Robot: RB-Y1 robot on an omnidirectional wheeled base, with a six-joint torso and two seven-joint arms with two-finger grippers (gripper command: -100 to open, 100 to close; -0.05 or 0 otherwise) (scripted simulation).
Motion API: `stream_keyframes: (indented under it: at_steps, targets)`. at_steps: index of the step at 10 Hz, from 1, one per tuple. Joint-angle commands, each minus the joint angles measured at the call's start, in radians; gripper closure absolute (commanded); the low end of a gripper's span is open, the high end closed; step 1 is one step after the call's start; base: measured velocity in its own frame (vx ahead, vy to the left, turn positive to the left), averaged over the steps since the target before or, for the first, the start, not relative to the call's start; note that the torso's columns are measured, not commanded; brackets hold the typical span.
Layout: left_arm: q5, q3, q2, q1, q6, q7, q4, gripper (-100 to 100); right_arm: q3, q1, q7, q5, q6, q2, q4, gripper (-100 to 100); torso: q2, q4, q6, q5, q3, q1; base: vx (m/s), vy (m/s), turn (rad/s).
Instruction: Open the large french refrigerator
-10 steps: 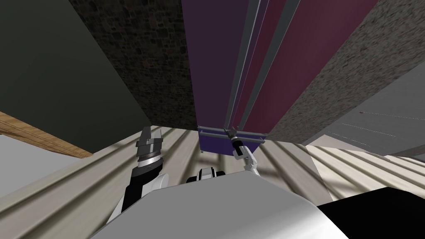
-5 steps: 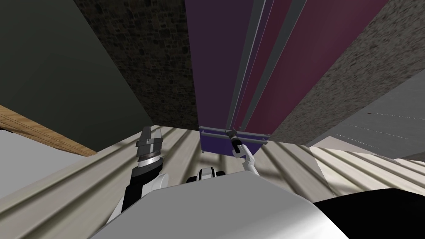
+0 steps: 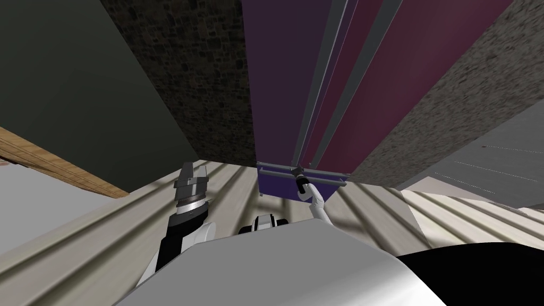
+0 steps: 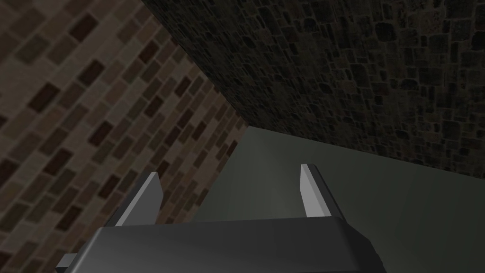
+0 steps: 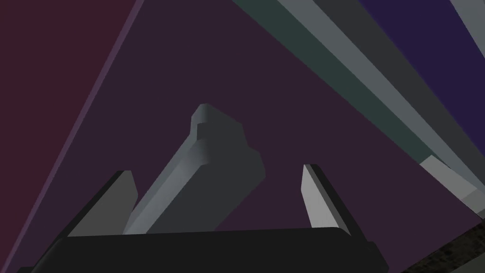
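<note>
head cam shifted a bit | r gripper (image 5: 217,171) sat wide astride grey handle (image 5: 208,142) — rigid grab pt, fridge door (image 5: 293,118) prob heavy | l gripper (image 4: 230,173) wide, idle

Pale striped floor (image 3: 79,249) carries the tall purple refrigerator (image 3: 279,79)

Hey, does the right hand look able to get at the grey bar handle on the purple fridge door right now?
Probably yes. The right hand stands open with the end of the grey bar handle between its fingers, in front of the purple fridge door; nothing else lies in the way.
</note>
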Motion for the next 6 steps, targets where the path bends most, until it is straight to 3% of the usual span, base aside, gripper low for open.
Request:
stream_keyframes:
  at_steps: [1,2,3,4,5,6]
  targets:
    - [0.0,0.0,0.0,0.0,0.0,0.0,0.0,0,-0.011,-0.026,0.051,0.047,0.028,-0.007,0.042,-100,0.0,0.0,0.0,0.0,0.0,0.0,0.008,0.019,0.017]
    - [0.0,0.0,0.0,0.0,0.0,0.0,0.0,0,-0.015,-0.037,0.073,0.067,0.042,-0.019,0.059,-100,0.0,0.0,0.0,0.0,0.0,0.0,0.012,0.022,0.018]
    - [0.0,0.0,0.0,0.0,0.0,0.0,0.0,0,-0.008,-0.027,0.058,0.053,0.038,-0.014,0.043,-100,0.0,0.0,0.0,0.0,0.0,0.0,0.007,0.011,0.003]
    - [0.0,0.0,0.0,0.0,0.0,0.0,0.0,0,-0.058,0.022,0.054,0.045,0.03,0.006,0.017,-100,0.0,0.0,0.0,0.0,0.0,0.0,-0.01,-0.002,0.376]
    - [0.0,0.0,0.0,0.0,0.0,0.0,0.0,0,-0.09,0.023,0.054,0.045,0.03,0.006,0.017,-100,0.0,0.0,-0.002,0.0,0.0,0.0,-0.019,-0.018,0.407]
    - [0.0,0.0,0.0,0.0,0.0,0.0,0.0,0,-0.115,0.072,0.045,0.035,0.019,0.027,-0.009,-100,-0.002,-0.001,-0.005,0.0,-0.001,0.001,-0.025,-0.023,0.42]
